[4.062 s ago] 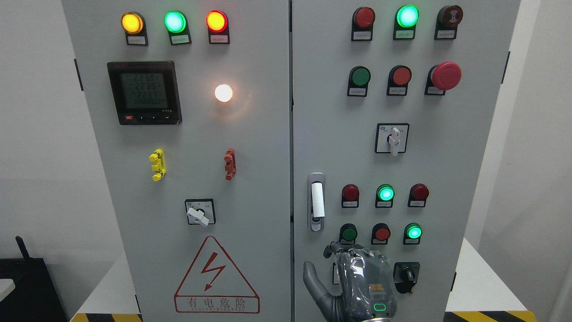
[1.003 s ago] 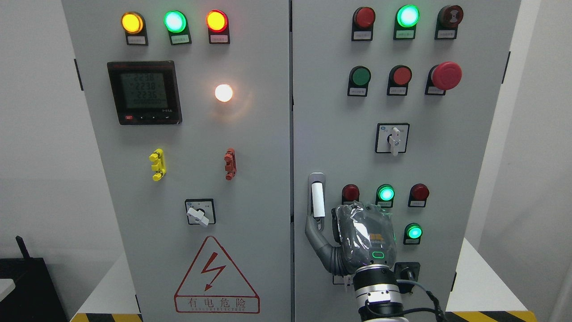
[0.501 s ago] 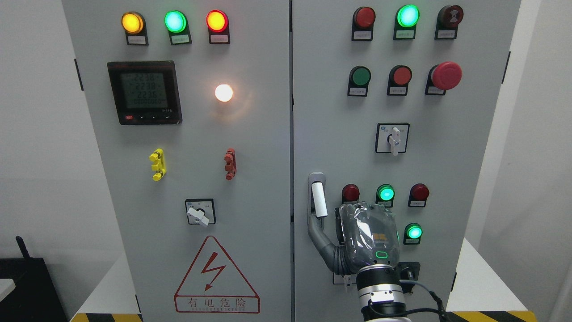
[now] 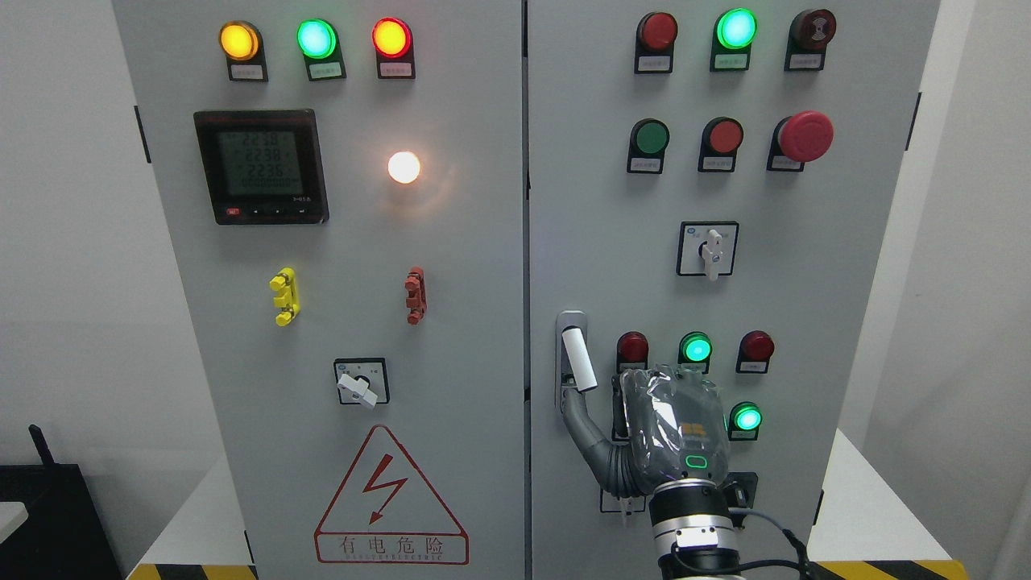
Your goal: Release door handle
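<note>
The door handle (image 4: 578, 360) is a white lever in a metal housing on the left edge of the grey cabinet's right door (image 4: 596, 225). Its lower end is tilted out to the right. My right hand (image 4: 596, 396), wrapped in clear plastic, comes up from the bottom right of the middle. Its thumb (image 4: 581, 425) reaches up and touches the lever's lower end from the left. Its curled fingers sit just right of the lever, mostly hidden behind the back of the hand. The left arm is out of view.
The right door carries red and green buttons (image 4: 696, 348), a rotary switch (image 4: 709, 250) and a red emergency stop (image 4: 804, 135). The left door (image 4: 451, 266) has a meter (image 4: 261, 166), lamps, a switch (image 4: 359, 383) and a warning triangle (image 4: 390, 499). A black box (image 4: 40, 515) stands at the lower left.
My right hand rose from below the buttons to the handle, then shifted slightly right and down. The lever's lower end has swung out to the right with the thumb.
</note>
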Robot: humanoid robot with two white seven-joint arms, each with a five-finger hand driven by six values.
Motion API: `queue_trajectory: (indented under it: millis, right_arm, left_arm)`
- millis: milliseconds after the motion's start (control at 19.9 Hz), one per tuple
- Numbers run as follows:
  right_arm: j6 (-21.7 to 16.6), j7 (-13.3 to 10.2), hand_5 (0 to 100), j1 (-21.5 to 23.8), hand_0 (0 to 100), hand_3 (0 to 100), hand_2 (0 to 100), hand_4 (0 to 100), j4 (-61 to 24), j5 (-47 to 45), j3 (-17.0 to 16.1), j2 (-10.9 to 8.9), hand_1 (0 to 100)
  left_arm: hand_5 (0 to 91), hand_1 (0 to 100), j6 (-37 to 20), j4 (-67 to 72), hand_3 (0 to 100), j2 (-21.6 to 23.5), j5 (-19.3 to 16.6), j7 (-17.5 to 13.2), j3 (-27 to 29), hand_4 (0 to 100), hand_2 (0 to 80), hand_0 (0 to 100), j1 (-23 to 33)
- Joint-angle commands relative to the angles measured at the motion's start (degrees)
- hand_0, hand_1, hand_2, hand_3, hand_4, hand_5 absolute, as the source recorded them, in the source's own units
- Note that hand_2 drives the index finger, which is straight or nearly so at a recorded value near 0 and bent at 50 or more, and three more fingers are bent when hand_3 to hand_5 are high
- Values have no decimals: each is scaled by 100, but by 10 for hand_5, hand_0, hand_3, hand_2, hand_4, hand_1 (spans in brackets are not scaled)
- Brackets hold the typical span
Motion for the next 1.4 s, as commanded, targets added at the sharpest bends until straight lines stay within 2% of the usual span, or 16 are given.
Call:
queue_trajectory:
  millis: [0,1354]
  right_arm:
    - [-5,-2,978,36,492,1000,992,888,-101,-1,-93,-16,152]
    - [-14,7,978,-104,503,1000,970,885,-92,-19,-269,-42,153]
  left_arm:
    - [0,389,5,0,0,6,0,2,97,0,0,120,-149]
    - [0,389,5,0,0,-3,0,2,97,0,0,120,-149]
